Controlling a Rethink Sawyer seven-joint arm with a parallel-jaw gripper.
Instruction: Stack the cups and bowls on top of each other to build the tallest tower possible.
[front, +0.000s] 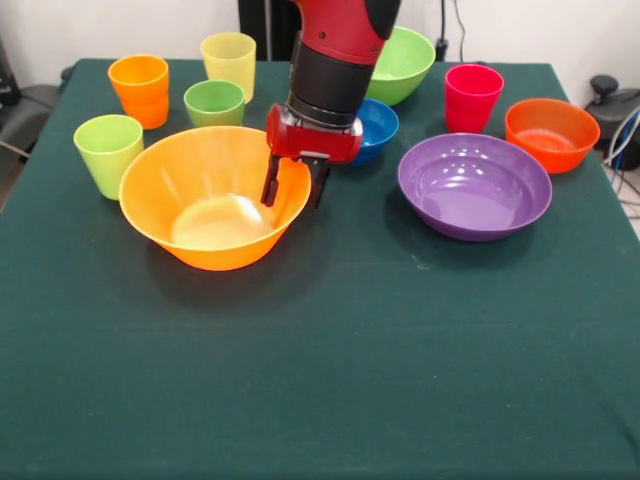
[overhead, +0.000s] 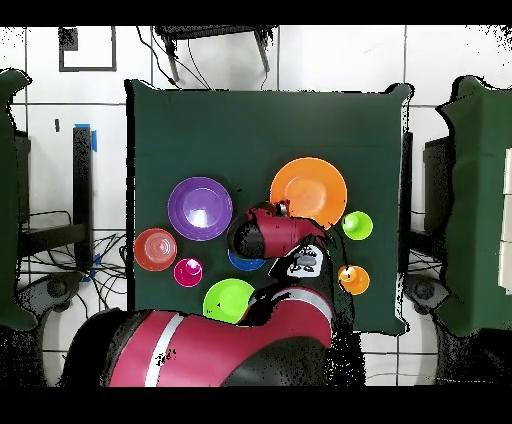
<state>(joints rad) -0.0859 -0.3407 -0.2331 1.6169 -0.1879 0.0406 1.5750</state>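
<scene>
- big orange bowl (overhead: 308, 188) sits mid-table (overhead: 180, 120), purple bowl (overhead: 199, 208) just beside it
- red-orange bowl (overhead: 155, 248), pink cup (overhead: 188, 271) and light green bowl (overhead: 228, 298) near the robot-side edge
- arm (overhead: 270, 235) covers the blue bowl (overhead: 245, 263) (mostly hidden)

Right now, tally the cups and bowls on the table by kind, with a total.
Small plastic cups: 5 (orange, pale yellow, green, lime green, red-pink)
Glossy plastic bowls: 5 (orange-yellow, purple, light green, blue, red-orange)
Total: 10
</scene>
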